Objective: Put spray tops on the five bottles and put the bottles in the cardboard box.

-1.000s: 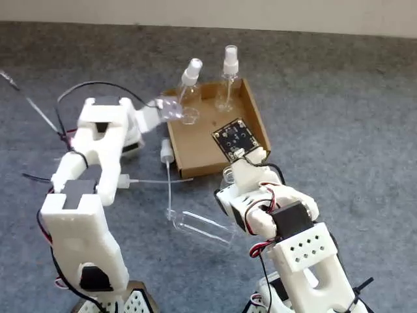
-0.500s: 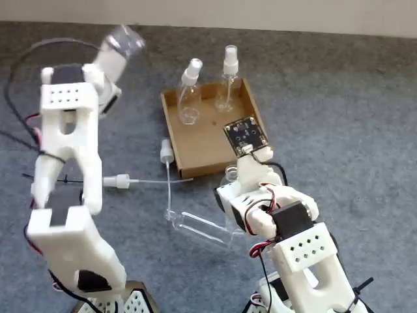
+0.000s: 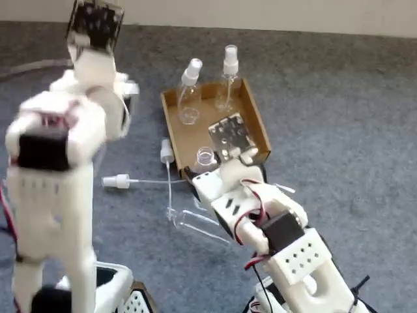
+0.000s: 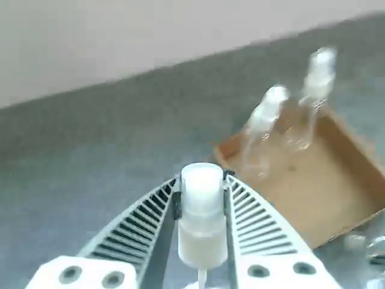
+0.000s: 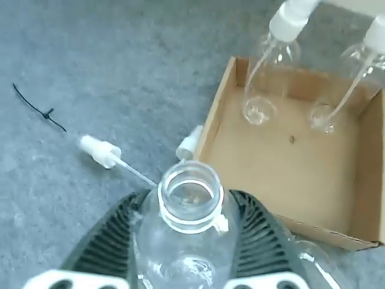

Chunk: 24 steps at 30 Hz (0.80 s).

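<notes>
The left claw [image 4: 202, 180] is clamped on a spray top [image 4: 201, 223], whose thin tube hangs below the fingers. Ahead of this claw and lower sits the box [image 4: 337, 180], with two capped bottles [image 4: 263, 132] standing at its far wall. The right claw [image 5: 190, 201] grips an open bottle [image 5: 186, 253] upright, its neck uncapped, just short of the box's near edge. Ahead of this claw, on the carpet [image 5: 90, 60], lie a loose top [image 5: 99, 150] and a second top [image 5: 189, 141], the second against the box's corner. A third bottle [image 3: 199, 223] lies on its side just behind the claw, beside the arm.
</notes>
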Available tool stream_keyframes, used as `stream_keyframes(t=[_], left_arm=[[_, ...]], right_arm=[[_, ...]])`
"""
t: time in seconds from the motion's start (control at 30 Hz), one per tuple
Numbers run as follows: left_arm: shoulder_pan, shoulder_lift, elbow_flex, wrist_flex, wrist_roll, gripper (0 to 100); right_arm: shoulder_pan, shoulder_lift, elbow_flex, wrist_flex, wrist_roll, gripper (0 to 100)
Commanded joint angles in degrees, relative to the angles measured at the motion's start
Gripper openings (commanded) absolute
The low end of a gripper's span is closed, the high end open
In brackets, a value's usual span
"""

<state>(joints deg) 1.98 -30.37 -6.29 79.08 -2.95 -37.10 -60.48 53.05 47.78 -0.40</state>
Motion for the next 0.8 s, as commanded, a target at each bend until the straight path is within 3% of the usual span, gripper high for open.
stream_keyframes(t=[0.0, 0.37, 0.77], left_arm=[[8.7, -12.4, 6.2, -10.9, 4.0, 5], [29.0, -16.3, 17.0, -38.8, 7.1, 5], [38.5, -16.7, 19.0, -40.4, 7.4, 5]], right_arm=[[-0.7, -8.9, 1.7, -1.6, -0.9, 0.3], [-0.6, -31.1, 19.0, -4.5, -0.8, 0.3], [-0.5, -34.3, 21.9, -4.5, 1.4, 0.3]])
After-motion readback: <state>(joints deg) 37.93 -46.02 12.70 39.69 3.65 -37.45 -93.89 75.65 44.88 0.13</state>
